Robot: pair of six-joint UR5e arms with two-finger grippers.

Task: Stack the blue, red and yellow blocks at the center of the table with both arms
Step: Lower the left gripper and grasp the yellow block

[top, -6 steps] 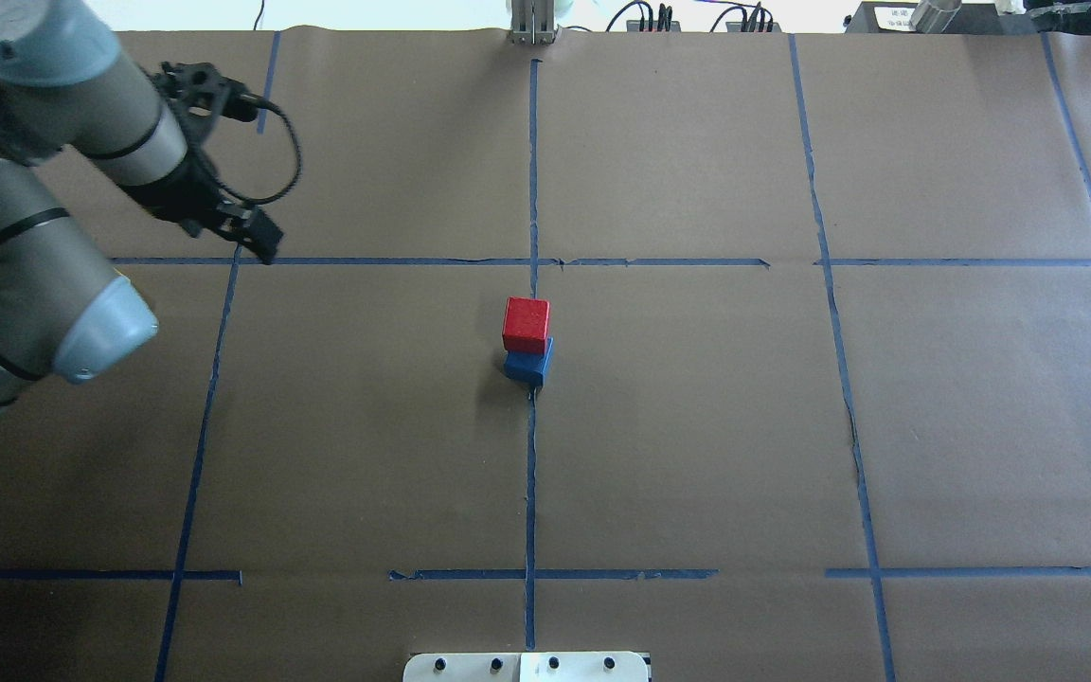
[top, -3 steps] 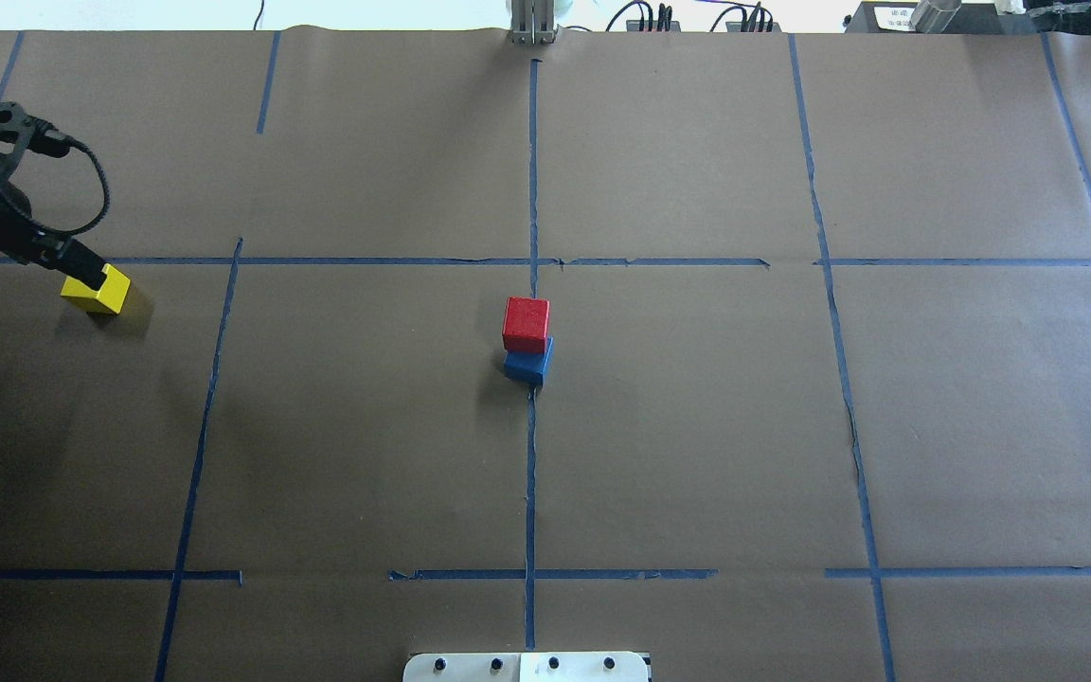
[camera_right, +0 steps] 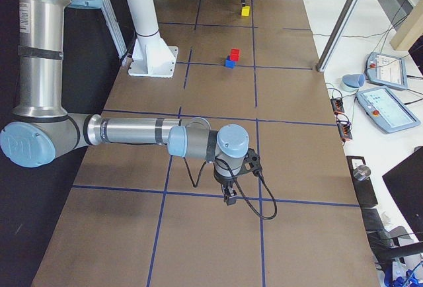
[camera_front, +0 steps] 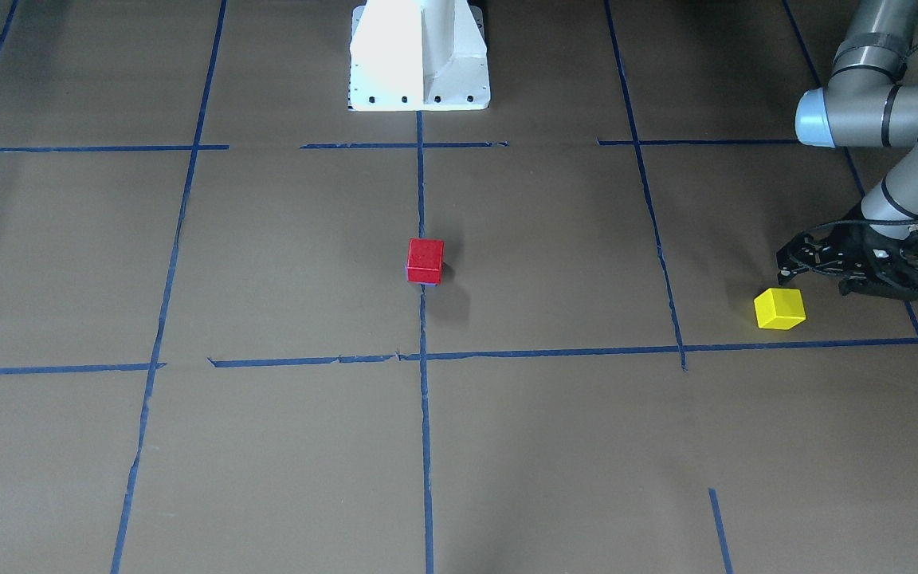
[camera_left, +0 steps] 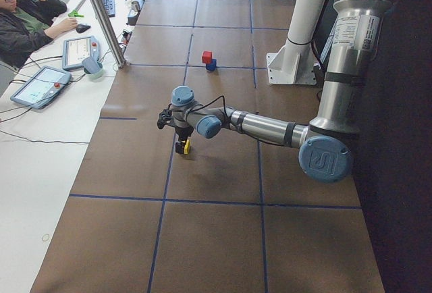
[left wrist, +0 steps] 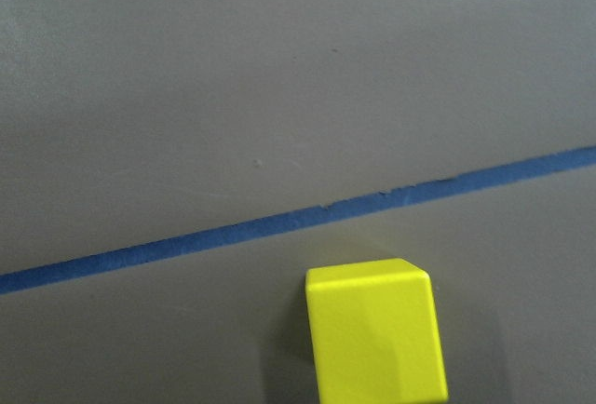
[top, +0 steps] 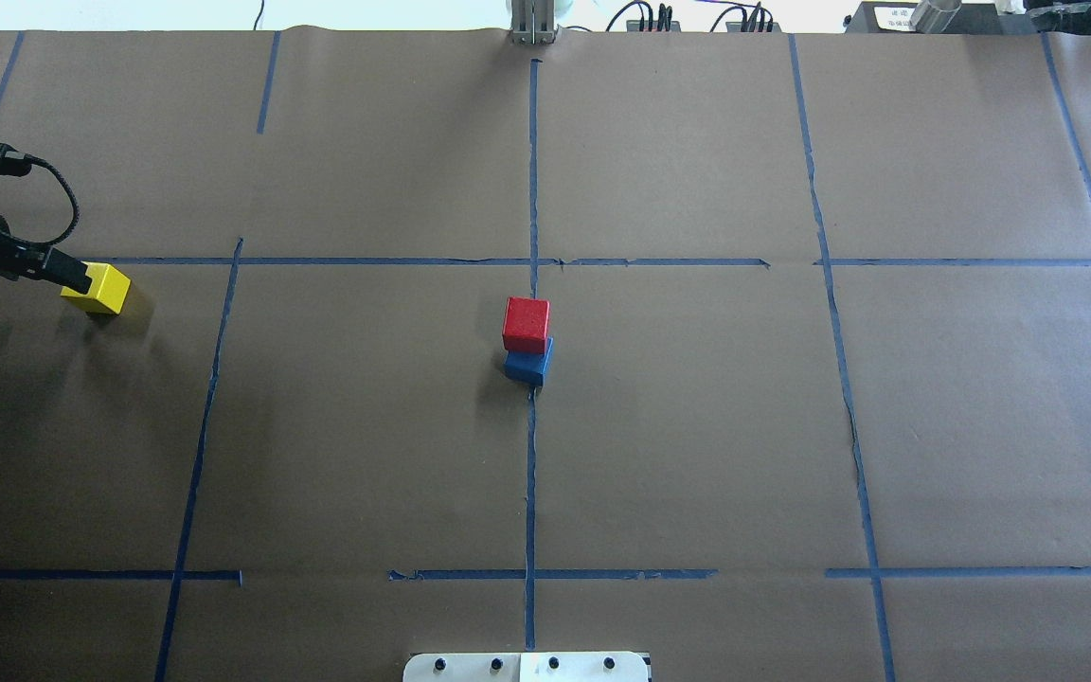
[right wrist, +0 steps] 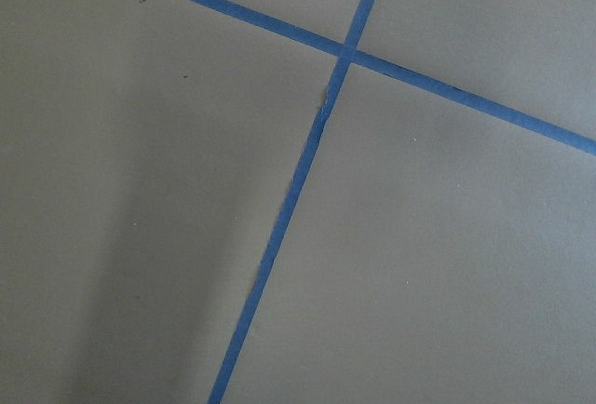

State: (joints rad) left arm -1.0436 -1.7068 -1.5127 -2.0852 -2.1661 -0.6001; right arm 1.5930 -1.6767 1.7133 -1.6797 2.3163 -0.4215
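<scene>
Red block (top: 526,324) is stacked on blue block (top: 528,367) at centre; yellow block (top: 98,289) is seen at nine o'clock, just beside left gripper (top: 74,277). Jaw spacing of this and of right gripper (camera_right: 229,198) cannot be told.

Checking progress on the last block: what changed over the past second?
The left gripper swung out to the robot's left and now sits by the yellow block; whether it grips is unclear. The red block still rests on the blue block.
</scene>
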